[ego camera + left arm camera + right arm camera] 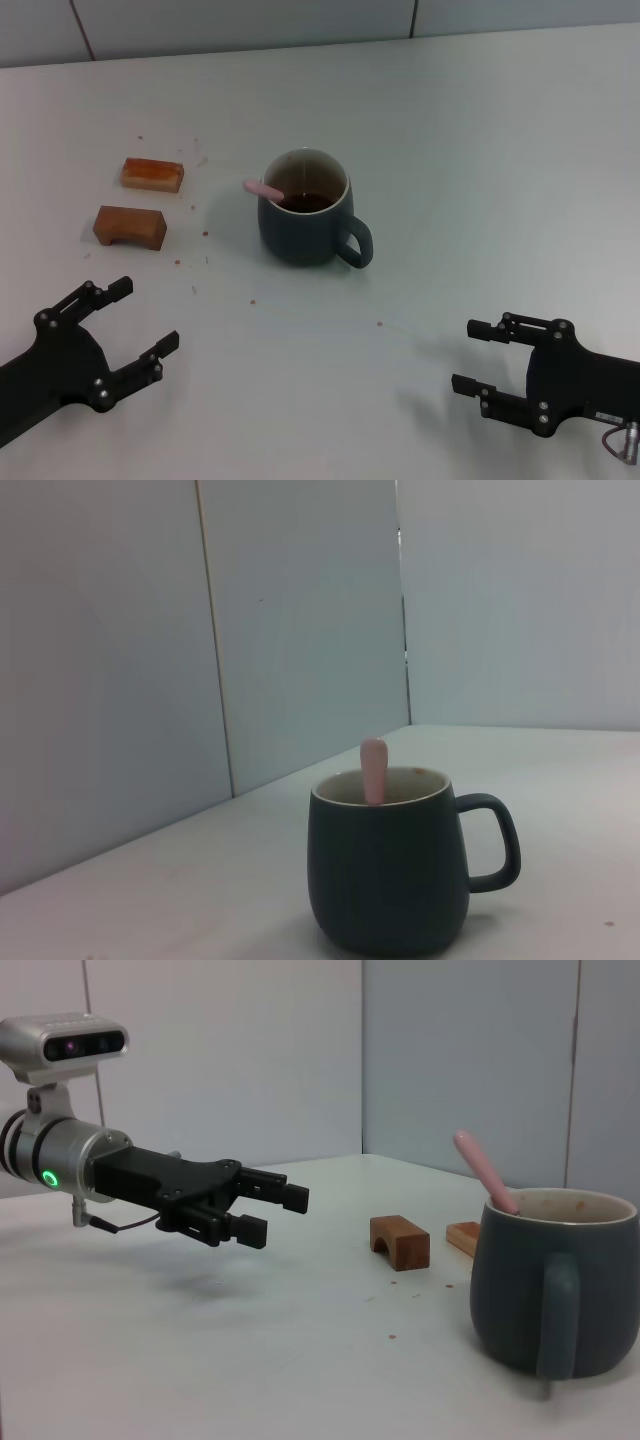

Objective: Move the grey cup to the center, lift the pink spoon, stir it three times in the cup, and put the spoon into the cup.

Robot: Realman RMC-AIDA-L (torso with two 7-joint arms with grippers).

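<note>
Your pink spoon (262,187) stands in the grey cup (305,225), mid-table, handle leaning over the rim toward the wooden blocks (130,226). Both the left gripper (140,318) and right gripper (472,356) hover wide open, well apart from it. Any careless pass could clip that handle and tip the cup.

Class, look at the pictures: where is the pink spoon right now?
In the head view the spoon stands in the cup at mid-table, its pink handle leaning over the rim toward the two wooden blocks on the robot's left; neither pincer touches it.
</note>
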